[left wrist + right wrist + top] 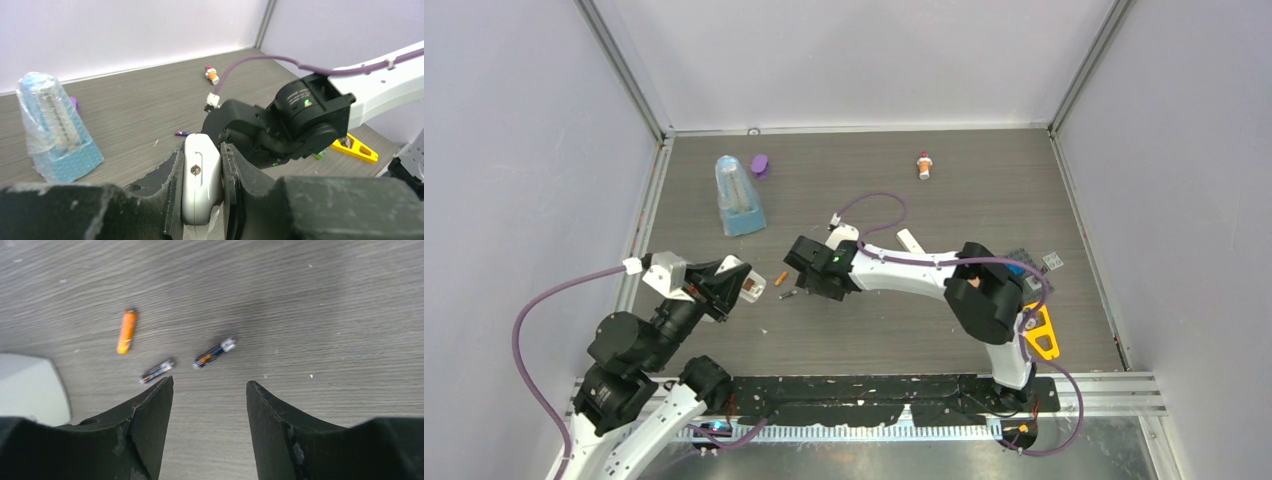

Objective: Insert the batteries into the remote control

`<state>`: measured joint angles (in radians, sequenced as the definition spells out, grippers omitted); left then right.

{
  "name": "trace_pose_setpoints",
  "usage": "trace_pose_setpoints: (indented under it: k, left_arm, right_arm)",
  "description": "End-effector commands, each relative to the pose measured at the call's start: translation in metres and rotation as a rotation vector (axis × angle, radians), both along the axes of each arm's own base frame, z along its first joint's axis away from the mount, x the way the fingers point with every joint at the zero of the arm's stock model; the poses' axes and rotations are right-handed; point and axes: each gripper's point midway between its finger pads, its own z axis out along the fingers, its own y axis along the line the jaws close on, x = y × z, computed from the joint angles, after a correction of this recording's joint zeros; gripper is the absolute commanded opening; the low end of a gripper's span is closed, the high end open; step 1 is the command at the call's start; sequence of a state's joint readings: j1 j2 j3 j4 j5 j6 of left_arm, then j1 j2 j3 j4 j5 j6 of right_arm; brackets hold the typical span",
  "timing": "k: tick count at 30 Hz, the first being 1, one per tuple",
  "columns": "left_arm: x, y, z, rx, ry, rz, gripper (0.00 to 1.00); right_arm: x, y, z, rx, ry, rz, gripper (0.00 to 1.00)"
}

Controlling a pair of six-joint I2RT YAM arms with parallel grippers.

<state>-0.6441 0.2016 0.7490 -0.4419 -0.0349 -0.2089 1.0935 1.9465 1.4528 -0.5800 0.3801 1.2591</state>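
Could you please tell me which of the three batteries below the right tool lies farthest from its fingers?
The orange battery, the only bright one; both dark batteries lie closer to the right tool.

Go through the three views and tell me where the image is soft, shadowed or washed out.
Top external: even diffuse light, sharp, faint shadows under the right arm. Left wrist: the remote control is crisp, slightly bright; the black foreground loses detail. Right wrist: the orange battery and the dark battery farthest from it look slightly smeared; a soft shadow darkens the table.
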Motion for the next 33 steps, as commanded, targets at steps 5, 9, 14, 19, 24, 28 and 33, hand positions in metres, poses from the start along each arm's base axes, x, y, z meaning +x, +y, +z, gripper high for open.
trace_pose_setpoints:
  k: [5,9,14,19,24,28,33]
  left_arm:
    - [0.005,0.013,0.002,-0.029,-0.023,0.079,0.00]
    - [0.006,0.014,0.000,-0.024,-0.023,0.082,0.00]
    - [0.005,0.017,0.000,-0.023,-0.028,0.095,0.00]
    - [0.010,0.031,0.001,-0.040,-0.023,0.174,0.00]
    - [0.014,0.055,0.004,-0.086,-0.028,0.302,0.00]
    - [0.015,0.058,0.003,-0.100,-0.026,0.320,0.00]
    - [0.015,0.057,0.001,-0.096,-0.018,0.315,0.00]
  right_arm:
    - [0.004,-0.010,-0.027,-0.065,0.064,-0.210,0.57]
    - [0.012,-0.004,-0.032,-0.073,0.047,-0.230,0.57]
    - [0.012,0.000,-0.046,-0.121,0.072,-0.218,0.57]
    - [0.011,-0.002,-0.055,-0.197,0.100,-0.219,0.55]
    - [0.005,-0.020,-0.061,-0.328,0.136,-0.219,0.49]
    - [0.004,-0.031,-0.064,-0.377,0.131,-0.232,0.45]
    - [0.007,-0.038,-0.062,-0.401,0.104,-0.235,0.28]
